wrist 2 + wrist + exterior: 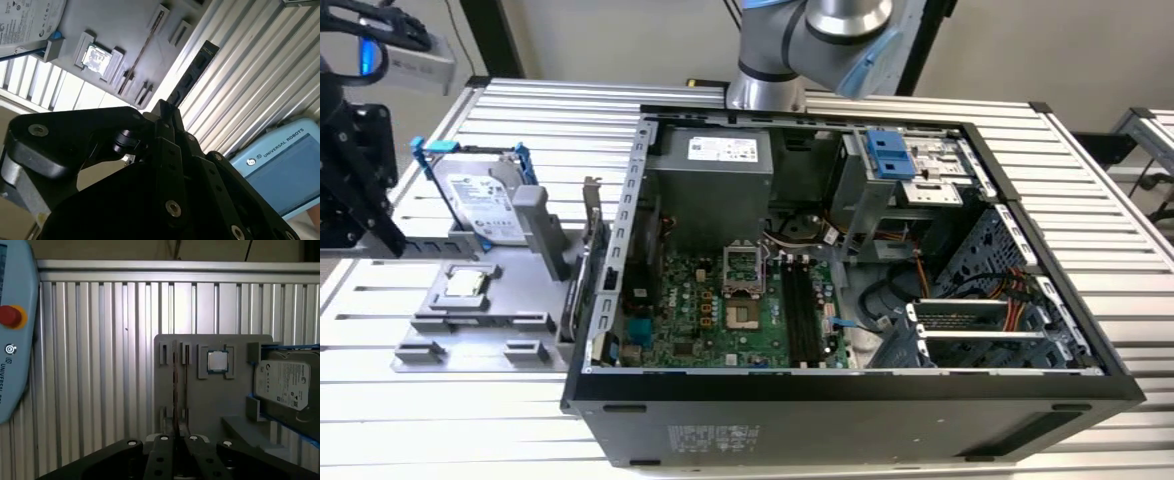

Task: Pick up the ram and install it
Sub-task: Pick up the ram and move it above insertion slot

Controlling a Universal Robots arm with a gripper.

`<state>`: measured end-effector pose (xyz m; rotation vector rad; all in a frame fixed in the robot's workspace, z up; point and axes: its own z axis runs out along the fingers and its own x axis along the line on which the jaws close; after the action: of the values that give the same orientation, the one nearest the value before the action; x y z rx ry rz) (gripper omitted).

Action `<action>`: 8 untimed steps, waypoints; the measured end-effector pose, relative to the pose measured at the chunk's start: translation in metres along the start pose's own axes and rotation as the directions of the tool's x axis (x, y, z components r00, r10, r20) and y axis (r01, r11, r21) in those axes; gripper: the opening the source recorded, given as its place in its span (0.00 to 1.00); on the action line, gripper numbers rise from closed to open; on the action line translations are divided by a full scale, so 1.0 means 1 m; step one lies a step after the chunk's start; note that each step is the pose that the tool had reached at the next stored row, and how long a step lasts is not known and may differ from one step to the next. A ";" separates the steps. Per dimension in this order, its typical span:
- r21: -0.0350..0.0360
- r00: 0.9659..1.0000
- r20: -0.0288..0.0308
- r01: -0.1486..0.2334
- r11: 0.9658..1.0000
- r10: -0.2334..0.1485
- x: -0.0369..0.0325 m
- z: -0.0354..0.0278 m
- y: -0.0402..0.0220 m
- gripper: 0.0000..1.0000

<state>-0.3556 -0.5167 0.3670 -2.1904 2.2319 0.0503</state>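
Claw tight on the middle of the ram

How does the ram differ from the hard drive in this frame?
The ram is a thin dark stick; the hard drive is a broad silver block with a white label. The ram is clamped in the gripper, not seated in the grey fixture; the hard drive stands on edge in that fixture, between blue brackets. Both are outside the open computer case.

The middle of the ram is hidden between the jaws.
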 end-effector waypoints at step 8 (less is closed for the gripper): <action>0.000 1.000 -0.001 0.000 1.000 0.000 -0.0006 -0.0217 0.0002 0.00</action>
<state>-0.3555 -0.5168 0.3888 -2.1910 2.2322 0.0490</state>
